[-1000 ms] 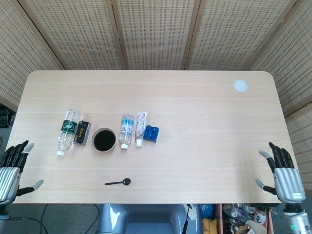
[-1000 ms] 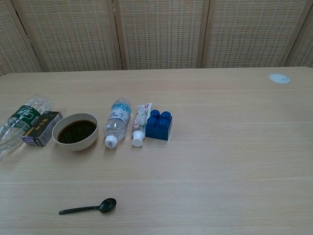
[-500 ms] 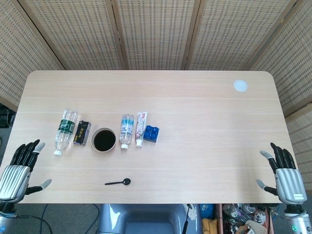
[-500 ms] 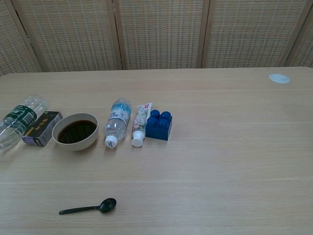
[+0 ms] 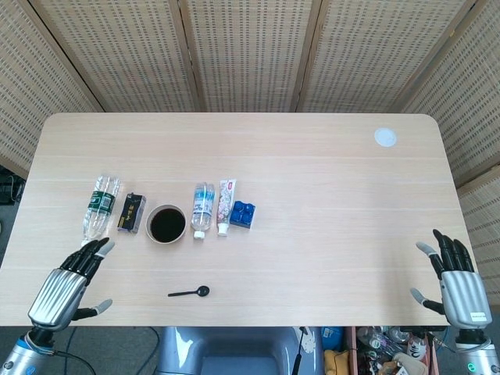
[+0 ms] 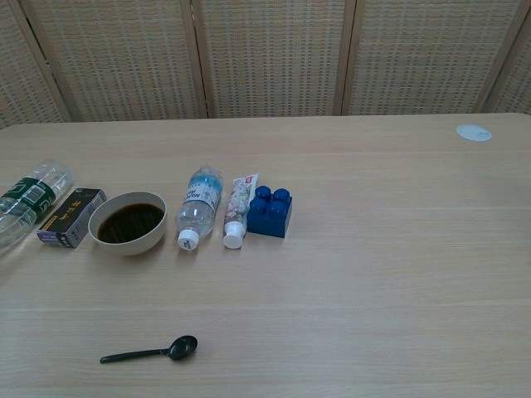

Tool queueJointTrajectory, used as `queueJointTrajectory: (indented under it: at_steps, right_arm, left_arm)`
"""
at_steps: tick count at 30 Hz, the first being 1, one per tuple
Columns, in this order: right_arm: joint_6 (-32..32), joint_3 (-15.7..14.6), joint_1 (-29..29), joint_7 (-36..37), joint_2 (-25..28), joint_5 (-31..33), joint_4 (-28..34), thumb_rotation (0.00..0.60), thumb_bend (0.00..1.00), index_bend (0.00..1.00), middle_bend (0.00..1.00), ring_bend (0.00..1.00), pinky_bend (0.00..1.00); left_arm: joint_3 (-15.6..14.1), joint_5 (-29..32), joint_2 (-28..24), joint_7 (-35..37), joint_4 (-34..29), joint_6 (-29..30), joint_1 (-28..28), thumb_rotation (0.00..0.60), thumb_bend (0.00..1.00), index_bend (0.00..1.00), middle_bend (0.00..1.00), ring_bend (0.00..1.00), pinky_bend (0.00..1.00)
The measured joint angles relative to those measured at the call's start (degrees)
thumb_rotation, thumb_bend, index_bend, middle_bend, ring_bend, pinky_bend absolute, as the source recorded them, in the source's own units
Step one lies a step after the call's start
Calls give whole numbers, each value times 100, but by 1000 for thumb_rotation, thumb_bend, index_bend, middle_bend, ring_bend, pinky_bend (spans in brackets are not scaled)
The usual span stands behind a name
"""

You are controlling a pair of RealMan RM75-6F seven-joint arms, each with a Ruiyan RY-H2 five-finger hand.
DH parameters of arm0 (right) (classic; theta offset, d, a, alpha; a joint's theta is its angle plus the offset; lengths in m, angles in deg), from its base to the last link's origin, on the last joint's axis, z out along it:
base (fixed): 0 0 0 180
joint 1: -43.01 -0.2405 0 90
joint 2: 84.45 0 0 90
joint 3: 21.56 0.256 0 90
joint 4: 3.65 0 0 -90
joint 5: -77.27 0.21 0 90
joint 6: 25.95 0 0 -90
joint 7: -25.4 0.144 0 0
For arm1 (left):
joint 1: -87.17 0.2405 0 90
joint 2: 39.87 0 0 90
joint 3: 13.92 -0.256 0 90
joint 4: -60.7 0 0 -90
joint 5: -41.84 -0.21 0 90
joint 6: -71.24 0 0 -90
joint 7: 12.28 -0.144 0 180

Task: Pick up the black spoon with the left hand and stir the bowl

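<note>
The black spoon (image 5: 190, 293) lies flat near the table's front edge, its long axis running left-right, scoop pointing right. My left hand (image 5: 66, 286) hovers left of it, fingers spread, empty.

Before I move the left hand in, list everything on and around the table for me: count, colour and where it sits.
table: 1, light wood, fills the view
spoon: 1, black, near front edge, handle pointing left
bowl: 1, pale with dark contents, behind the spoon
small box: 1, black, left of the bowl
green-label bottle: 1, clear, lying far left
blue-label bottle: 1, clear, lying right of the bowl
tube: 1, white, beside that bottle
toy brick: 1, blue, right of the tube
round disc: 1, white, far right corner
left hand: open, front left
right hand: open, front right
</note>
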Motion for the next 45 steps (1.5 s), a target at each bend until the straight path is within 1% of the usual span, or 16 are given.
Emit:
queueJointTrajectory:
  at_steps: [4, 7, 12, 16, 21, 27, 30, 36, 45]
  right_arm:
    - [-8, -8, 13, 10, 3, 0, -2, 600, 189, 221, 79, 0, 0]
    - [-23, -14, 25, 22, 8, -8, -7, 600, 189, 221, 80, 0, 0]
    - [-41, -37, 49, 45, 23, -27, -13, 600, 189, 222, 81, 0, 0]
    - [-66, -44, 65, 65, 41, -43, -9, 600, 189, 222, 81, 0, 0]
    - [-81, -59, 92, 90, 53, -43, -22, 600, 189, 222, 81, 0, 0]
    - [-74, -71, 113, 118, 52, -24, -50, 600, 189, 221, 81, 0, 0]
    - [-76, -68, 114, 127, 56, -27, -58, 600, 189, 222, 81, 0, 0]
    - [-61, -65, 116, 145, 58, -17, -73, 600, 189, 222, 82, 0, 0]
    - [-66, -51, 138, 175, 71, 18, -96, 600, 189, 221, 82, 0, 0]
  left_arm:
    - [-13, -82, 148, -210, 32, -96, -53, 600, 142, 168, 396, 428, 603]
    - [-23, -116, 253, -343, 49, -250, -122, 600, 143, 237, 479, 516, 665]
    - [16, -138, 488, -600, 87, -436, -244, 600, 144, 339, 619, 646, 710]
    - [91, -31, 714, -807, 165, -626, -337, 600, 143, 384, 694, 705, 734]
    - [178, 235, 945, -1108, 234, -910, -445, 600, 143, 407, 729, 736, 749]
    - [335, 759, 1309, -1462, 299, -1276, -593, 600, 147, 415, 750, 756, 759]
    - [396, 915, 1481, -1631, 365, -1366, -648, 600, 212, 415, 754, 760, 761]
    - [450, 1208, 1779, -1950, 524, -1572, -761, 600, 282, 416, 754, 761, 762]
    - [432, 1645, 2259, -2316, 780, -1828, -924, 600, 295, 416, 754, 762, 762]
